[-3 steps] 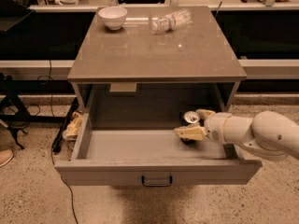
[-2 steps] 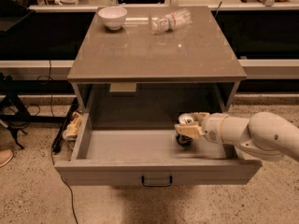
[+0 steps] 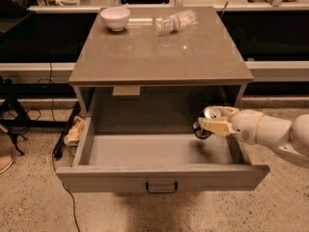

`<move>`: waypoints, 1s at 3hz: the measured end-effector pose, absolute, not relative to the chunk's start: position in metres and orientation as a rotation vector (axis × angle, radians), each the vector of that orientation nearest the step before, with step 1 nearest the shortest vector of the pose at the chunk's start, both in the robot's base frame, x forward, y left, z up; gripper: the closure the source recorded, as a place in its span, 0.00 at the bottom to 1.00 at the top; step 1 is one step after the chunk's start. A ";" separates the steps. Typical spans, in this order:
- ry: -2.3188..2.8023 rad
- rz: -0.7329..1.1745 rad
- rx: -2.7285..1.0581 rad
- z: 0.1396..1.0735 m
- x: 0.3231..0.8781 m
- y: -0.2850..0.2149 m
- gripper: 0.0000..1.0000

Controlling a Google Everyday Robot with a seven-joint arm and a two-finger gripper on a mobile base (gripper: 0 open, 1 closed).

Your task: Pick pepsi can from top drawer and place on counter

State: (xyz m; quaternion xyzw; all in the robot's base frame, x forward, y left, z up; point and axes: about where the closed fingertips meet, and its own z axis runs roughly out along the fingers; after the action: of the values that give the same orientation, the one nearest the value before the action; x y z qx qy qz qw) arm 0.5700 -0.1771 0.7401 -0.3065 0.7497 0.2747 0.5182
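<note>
The top drawer (image 3: 159,177) is pulled out wide, with its dark handle at the front. My gripper (image 3: 216,121) reaches in from the right and is shut on the pepsi can (image 3: 206,122), a dark blue can with a silver top. The can hangs lifted above the drawer floor, near the drawer's right rear corner. The counter (image 3: 159,52) is the glossy grey-brown top right above the drawer.
A white bowl (image 3: 115,18) stands at the counter's back left. A clear plastic water bottle (image 3: 175,21) lies on its side at the back middle. Cables and a crumpled bag (image 3: 75,129) lie on the floor left of the cabinet.
My gripper has closed on the can and lifted it up off the drawer floor, moving slightly right.
</note>
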 end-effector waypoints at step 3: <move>1.656 0.662 -0.847 0.824 0.561 -0.214 1.00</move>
State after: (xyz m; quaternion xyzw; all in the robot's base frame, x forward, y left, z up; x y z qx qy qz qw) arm 0.5615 -0.2140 0.8237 -0.3582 0.6998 0.2798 0.5511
